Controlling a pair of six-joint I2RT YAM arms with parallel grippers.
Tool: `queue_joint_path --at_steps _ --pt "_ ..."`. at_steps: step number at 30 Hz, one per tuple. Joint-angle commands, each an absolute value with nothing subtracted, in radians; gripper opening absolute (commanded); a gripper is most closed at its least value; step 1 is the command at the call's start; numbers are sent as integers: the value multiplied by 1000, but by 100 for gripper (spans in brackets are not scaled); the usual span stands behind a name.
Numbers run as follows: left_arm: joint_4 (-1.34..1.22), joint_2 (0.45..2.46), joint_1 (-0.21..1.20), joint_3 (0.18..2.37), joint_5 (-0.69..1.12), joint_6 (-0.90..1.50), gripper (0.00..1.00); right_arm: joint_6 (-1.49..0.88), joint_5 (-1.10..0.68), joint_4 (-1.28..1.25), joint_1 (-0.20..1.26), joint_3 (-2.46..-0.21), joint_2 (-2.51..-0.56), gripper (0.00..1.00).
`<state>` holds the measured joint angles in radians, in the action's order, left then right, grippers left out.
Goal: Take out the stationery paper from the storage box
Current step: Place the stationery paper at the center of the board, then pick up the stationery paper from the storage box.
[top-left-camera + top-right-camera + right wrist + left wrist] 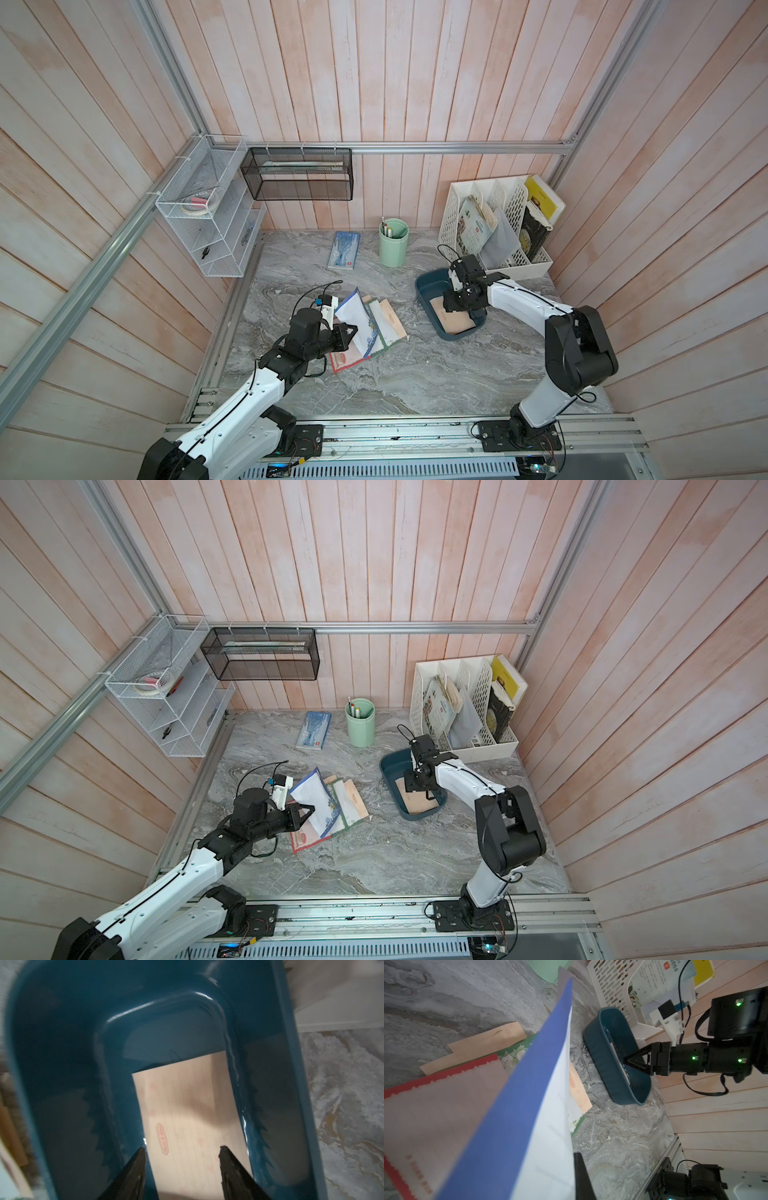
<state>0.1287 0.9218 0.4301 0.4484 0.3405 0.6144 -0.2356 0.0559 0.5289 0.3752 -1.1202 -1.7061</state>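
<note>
The right gripper (182,1149) points down into the storage box (422,291), jaws apart and nothing between them. Its black fingertips (137,1161) are low over the paper there, though I cannot tell whether they touch it. The left gripper (353,330) is clamped on a blue-edged sheet (353,311), held tilted up off the grey marble table (415,374). The box sits on the robot's right side of the table, just in front of the white file organiser (511,208). Well apart from it, on the left, several pieces of stationery paper (384,326) lie fanned out under the lifted sheet. One tan sheet (187,1105) remains in the box, lying on the floor with its long axis along the box's length; in both top views it fills the end nearer the robot, leaving the far end bare. The sheet lies directly beneath the right gripper and runs away from it lengthwise. The jaws open across its short width, one tip at a long edge. The right arm is much the nearer, so I judge the pick falls to it.
</note>
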Motion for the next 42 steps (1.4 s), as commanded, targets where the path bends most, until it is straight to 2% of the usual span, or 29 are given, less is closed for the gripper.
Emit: queue_joint_path --at_steps 1,3,5,6,7,8,17,21,26,35,37,42 --pt "176 936 418 439 297 626 1 -227 171 563 372 -1170 -1738 63" --pt "196 938 417 443 275 626 19 -223 186 574 372 -1190 -1778 64" --pt "219 937 416 448 253 623 50 -221 204 575 371 -1205 -1814 66" --pt "232 934 417 451 240 624 62 -219 206 570 369 -1205 -1828 66" --pt "248 928 416 454 222 627 71 -219 203 564 366 -1208 -1844 68" --pt "267 922 416 459 206 630 75 -218 189 556 359 -1209 -1858 68" --pt "476 805 415 544 94 657 81 -224 23 485 291 -1165 -1930 74" --pt "587 778 415 589 51 685 83 -218 3 494 289 -1157 -1959 71" --pt "581 755 415 593 71 693 84 -209 0 530 289 -1178 -2003 53" --pt "523 786 415 564 106 695 84 -207 13 549 292 -1186 -2003 4" --pt "496 796 416 555 126 698 84 -211 27 559 295 -1191 -1985 0" --pt "342 810 415 522 236 690 84 -230 66 593 327 -1217 -1865 0"
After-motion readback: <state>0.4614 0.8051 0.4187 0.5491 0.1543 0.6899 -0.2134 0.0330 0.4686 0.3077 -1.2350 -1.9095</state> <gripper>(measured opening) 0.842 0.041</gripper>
